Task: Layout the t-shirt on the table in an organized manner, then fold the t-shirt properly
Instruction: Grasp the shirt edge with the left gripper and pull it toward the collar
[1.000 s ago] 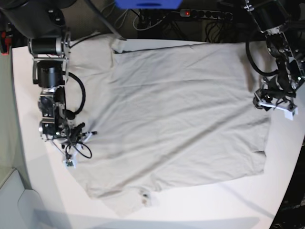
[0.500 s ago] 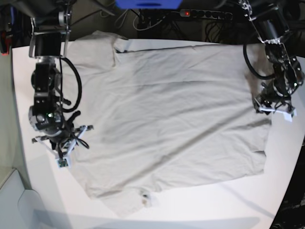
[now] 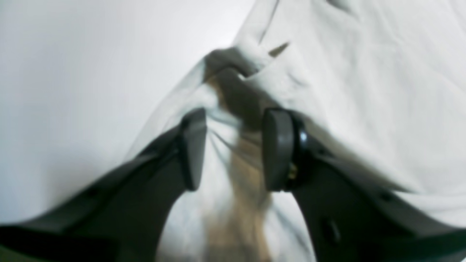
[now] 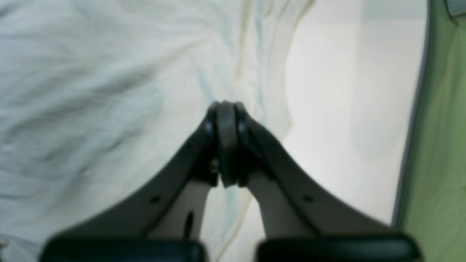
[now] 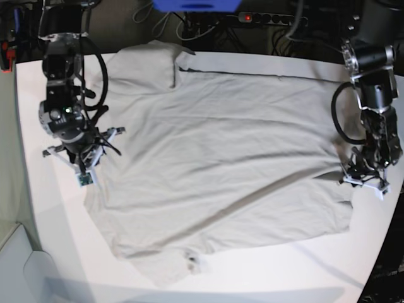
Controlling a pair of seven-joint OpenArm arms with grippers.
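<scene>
The light beige-grey t-shirt [image 5: 221, 151] lies spread over the white table [image 5: 284, 265], with diagonal creases and its neck label [image 5: 192, 262] near the front edge. My left gripper [image 5: 365, 180] is at the shirt's right edge. In the left wrist view the left gripper [image 3: 235, 145] has its fingers partly parted over a raised fold of the t-shirt [image 3: 364, 72]. My right gripper [image 5: 85, 173] is at the shirt's left edge. In the right wrist view the right gripper [image 4: 225, 105] is shut, and folds of the t-shirt [image 4: 91, 72] run into its tips.
A power strip [image 5: 271, 19] and cables lie behind the table's far edge, beside a blue object [image 5: 196, 5]. The table's left edge borders a green surface [image 4: 437, 145]. Bare table [image 3: 72, 72] shows beyond the shirt's right edge and along the front.
The left gripper has moved toward the front along the shirt's right edge. The right gripper has moved back along the left edge. The shirt has shifted, its far sleeve sliding right.
</scene>
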